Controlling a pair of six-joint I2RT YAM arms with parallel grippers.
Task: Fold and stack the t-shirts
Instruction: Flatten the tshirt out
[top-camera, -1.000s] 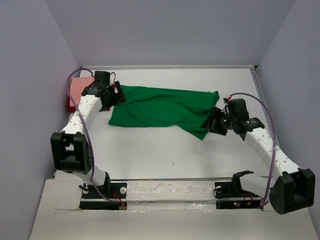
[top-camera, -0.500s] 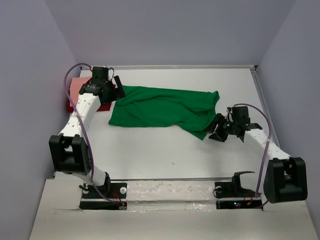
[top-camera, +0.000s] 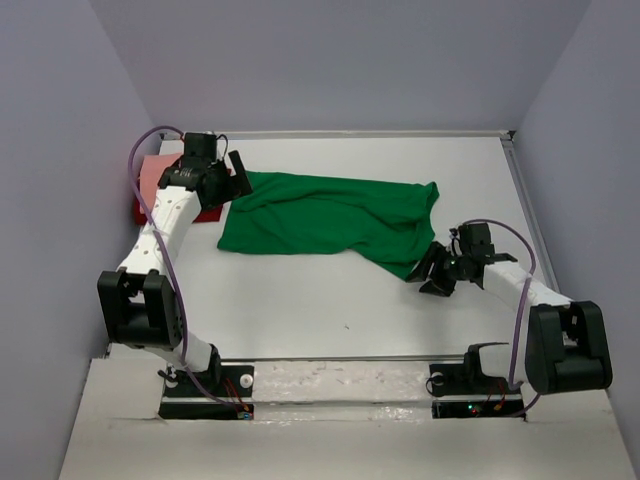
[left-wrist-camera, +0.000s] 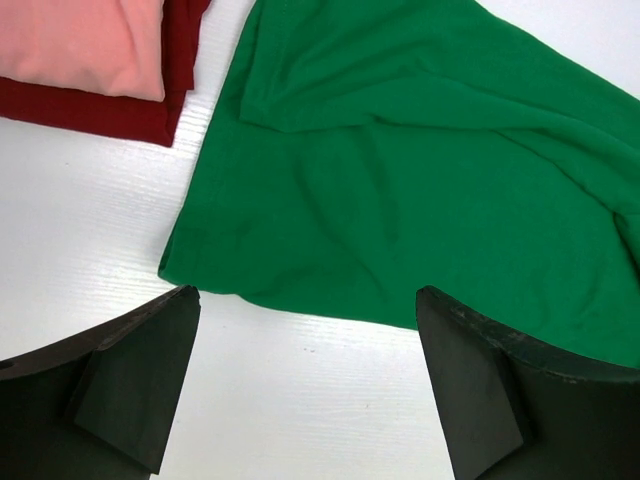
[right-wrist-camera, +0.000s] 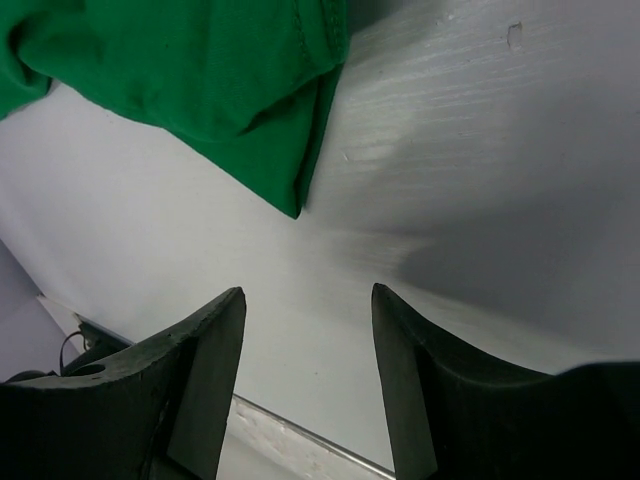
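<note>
- The green t-shirt (top-camera: 325, 222) lies across the middle of the worktop (top-camera: 330, 310). In the overhead view its long side runs from 9 to 3 o'clock, and it is rumpled, with a pointed flap trailing toward 5 o'clock.
- At its 10 o'clock end, the salmon pink shirt (left-wrist-camera: 80, 40) sits folded on the dark red shirt (left-wrist-camera: 90, 112). We judge those two done and the green one left to fold.
- The left pincer (left-wrist-camera: 305, 300) is released and empty, hovering over the shirt's 9 o'clock hem, just beside the stack.
- The right pincer (right-wrist-camera: 308, 292) is partly closed and closing, but holds nothing. It sits low over bare worktop at 4 o'clock of the pointed flap, apart from the cloth.
- We read the step in hand as taking hold of the pointed flap with the right pincer alone for the next fold.
- To do it well, we should pinch the flap's corner and catch every layer, since the right wrist view shows doubled cloth at the flap's edge.
- We should lift the flap and keep the cloth lightly taut so the wrinkles flatten.
- The left side must steer clear of the stack, where a snag could drag it askew.
</note>
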